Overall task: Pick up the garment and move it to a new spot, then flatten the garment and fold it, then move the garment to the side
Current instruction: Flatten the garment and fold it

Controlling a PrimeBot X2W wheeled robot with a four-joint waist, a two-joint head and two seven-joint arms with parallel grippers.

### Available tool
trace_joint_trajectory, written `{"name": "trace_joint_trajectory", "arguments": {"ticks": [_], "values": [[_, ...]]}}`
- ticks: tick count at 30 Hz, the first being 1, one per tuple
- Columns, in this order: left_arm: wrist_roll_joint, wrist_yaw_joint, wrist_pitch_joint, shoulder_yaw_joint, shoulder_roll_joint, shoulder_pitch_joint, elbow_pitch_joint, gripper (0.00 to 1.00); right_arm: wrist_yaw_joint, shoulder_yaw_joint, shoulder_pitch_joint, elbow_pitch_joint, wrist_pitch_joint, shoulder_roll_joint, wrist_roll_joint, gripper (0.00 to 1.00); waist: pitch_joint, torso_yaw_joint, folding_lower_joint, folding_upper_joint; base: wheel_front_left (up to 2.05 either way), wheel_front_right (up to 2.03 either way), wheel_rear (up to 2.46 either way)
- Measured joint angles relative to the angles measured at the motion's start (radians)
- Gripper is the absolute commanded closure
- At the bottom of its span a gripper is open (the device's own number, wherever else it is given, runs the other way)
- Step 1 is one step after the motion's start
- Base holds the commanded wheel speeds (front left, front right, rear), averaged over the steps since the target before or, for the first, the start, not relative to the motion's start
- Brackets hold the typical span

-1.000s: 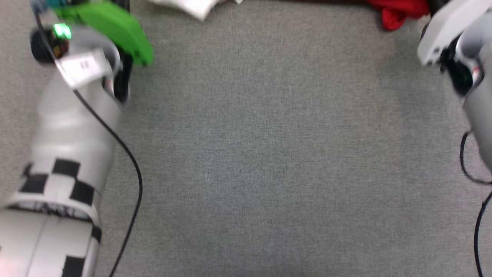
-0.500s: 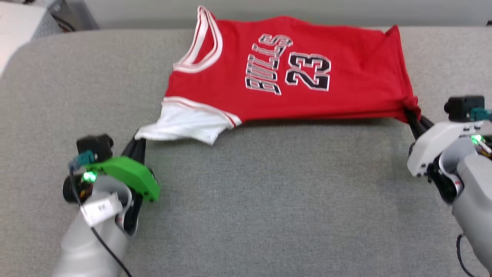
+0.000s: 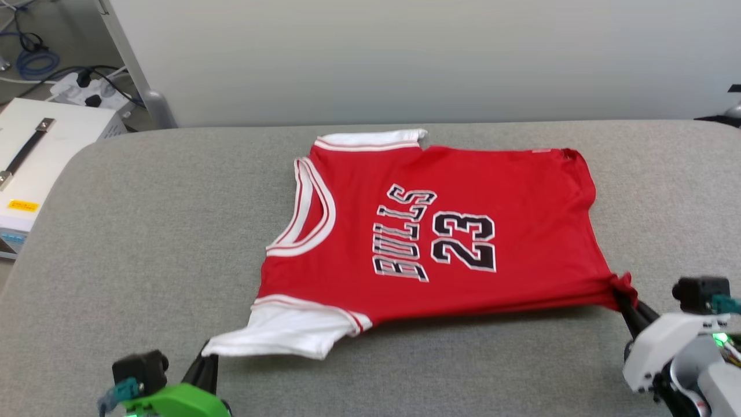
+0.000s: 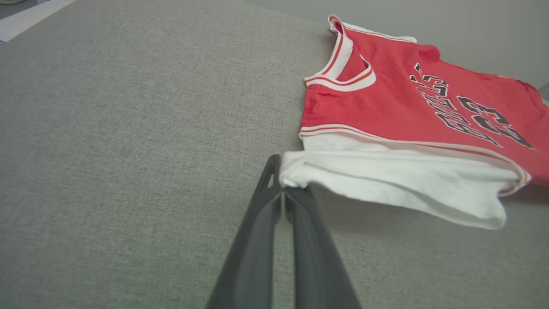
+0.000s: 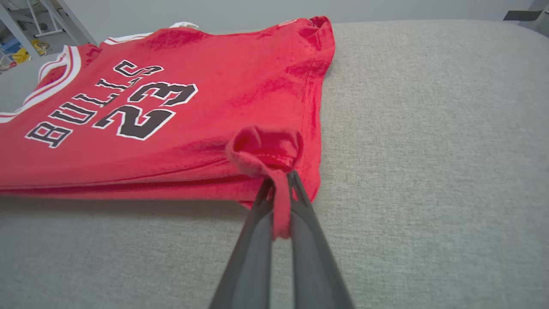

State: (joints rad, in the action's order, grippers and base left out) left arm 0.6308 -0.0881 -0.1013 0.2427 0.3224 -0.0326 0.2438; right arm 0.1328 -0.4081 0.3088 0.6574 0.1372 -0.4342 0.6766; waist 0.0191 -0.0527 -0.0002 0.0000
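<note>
The garment (image 3: 440, 231), a red jersey with black "BULLS 23" print up, lies spread on the grey table (image 3: 173, 231), neck toward the left. My left gripper (image 3: 207, 359) is shut on the tip of the near white sleeve (image 4: 386, 176), holding it a little off the cloth surface. My right gripper (image 3: 624, 298) is shut on the near red hem corner (image 5: 266, 150), which bunches above its fingertips. The near edge of the jersey hangs taut between the two grippers and casts a shadow. The far sleeve (image 3: 370, 139) lies flat at the back.
A white box with a handle (image 3: 35, 156) stands left of the table, with cables on the floor behind it. A pale wall runs behind the table's far edge. Bare grey surface lies to the left of the jersey (image 4: 128, 128) and to its right (image 5: 429, 128).
The head camera has tilted up from the bare table to the whole jersey. Both grippers keep hold of the same sleeve tip and hem corner as half a second ago.
</note>
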Motion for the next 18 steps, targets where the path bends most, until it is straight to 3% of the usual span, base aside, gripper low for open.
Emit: {"name": "trace_joint_trajectory", "arguments": {"ticks": [10, 14, 15, 18], "values": [[0.044, -0.106, 0.116, -0.018, 0.026, -0.215, -0.275, 1.00, 0.000, 0.217, -0.294, -0.240, -0.099, 0.044, -0.109, 1.00, -0.011, 0.026, 0.0000, 0.0000, 0.00, 0.00, 0.00], [0.035, -0.113, 0.130, -0.008, 0.039, -0.217, -0.336, 1.00, 0.000, 0.315, -0.358, -0.356, -0.171, 0.083, -0.163, 1.00, 0.002, 0.029, 0.0001, 0.0000, 0.00, 0.00, 0.00], [0.025, -0.104, 0.138, 0.012, 0.046, -0.175, -0.349, 1.00, 0.000, 0.362, -0.369, -0.423, -0.233, 0.110, -0.207, 1.00, 0.017, 0.035, 0.0001, 0.0000, 0.00, 0.00, 0.00], [0.020, -0.074, 0.137, 0.029, 0.040, -0.078, -0.332, 1.00, 0.000, 0.390, -0.363, -0.472, -0.285, 0.136, -0.238, 1.00, 0.037, 0.042, 0.0001, 0.0000, 0.00, 0.00, 0.00]]}}
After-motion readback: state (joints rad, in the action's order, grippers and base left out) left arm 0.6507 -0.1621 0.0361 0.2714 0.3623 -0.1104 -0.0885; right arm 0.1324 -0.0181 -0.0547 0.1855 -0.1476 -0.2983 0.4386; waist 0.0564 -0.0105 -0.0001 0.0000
